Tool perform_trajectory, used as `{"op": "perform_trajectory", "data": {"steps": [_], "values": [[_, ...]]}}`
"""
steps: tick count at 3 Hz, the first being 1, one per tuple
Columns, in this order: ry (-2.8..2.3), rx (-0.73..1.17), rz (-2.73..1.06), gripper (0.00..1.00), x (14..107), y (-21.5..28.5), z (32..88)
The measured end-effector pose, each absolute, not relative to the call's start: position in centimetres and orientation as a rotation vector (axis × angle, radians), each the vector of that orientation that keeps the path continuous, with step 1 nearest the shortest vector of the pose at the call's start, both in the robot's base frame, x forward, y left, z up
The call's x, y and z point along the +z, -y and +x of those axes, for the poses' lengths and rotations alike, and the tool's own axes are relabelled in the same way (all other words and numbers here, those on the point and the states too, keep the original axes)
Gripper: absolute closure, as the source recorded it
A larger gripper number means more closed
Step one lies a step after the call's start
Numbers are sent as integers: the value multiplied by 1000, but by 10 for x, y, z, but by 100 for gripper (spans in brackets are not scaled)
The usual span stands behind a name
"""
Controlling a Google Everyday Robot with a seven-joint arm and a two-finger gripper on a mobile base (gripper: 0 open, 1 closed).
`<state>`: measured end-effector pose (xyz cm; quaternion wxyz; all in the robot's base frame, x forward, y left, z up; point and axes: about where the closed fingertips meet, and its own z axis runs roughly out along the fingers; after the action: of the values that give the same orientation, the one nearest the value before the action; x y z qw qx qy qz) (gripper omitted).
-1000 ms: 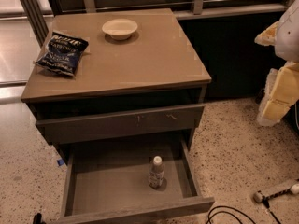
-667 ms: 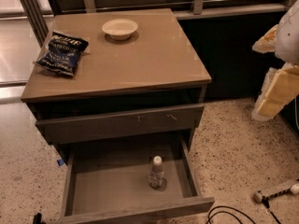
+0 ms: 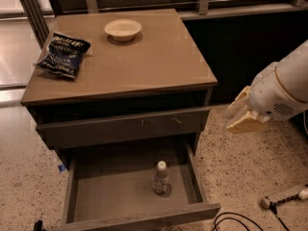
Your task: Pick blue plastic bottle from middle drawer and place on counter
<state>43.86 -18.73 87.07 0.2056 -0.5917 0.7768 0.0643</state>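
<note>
The blue plastic bottle (image 3: 160,177) stands upright on the floor of the open middle drawer (image 3: 110,194), right of centre, its white cap up. The counter (image 3: 139,61) is the tan top of the cabinet above. My gripper (image 3: 243,113) hangs at the end of the white arm (image 3: 288,83), to the right of the cabinet at about the height of the upper drawer front. It is well above and to the right of the bottle and holds nothing that I can see.
A dark blue snack bag (image 3: 62,54) lies at the counter's left and a white bowl (image 3: 123,29) at its back. The upper drawer front (image 3: 122,126) with pale scratches juts out slightly. A white tool (image 3: 285,196) and black cables (image 3: 236,220) lie on the speckled floor at the right.
The arm and gripper have moved left and lower, closer to the cabinet's right side. The bottle, the drawer and the things on the counter have not moved.
</note>
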Motion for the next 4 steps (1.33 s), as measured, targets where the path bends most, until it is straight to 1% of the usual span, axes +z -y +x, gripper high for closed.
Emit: {"op": "perform_trajectory", "data": {"steps": [1,2,3,4], "values": [[-2107,333,-1571,87,801,167,450],[-2084,300,-1525,100,799,166,466],[-2084,300,-1525,100,799,166,466],[-2065,305,-1534,100,761,163,466]]}}
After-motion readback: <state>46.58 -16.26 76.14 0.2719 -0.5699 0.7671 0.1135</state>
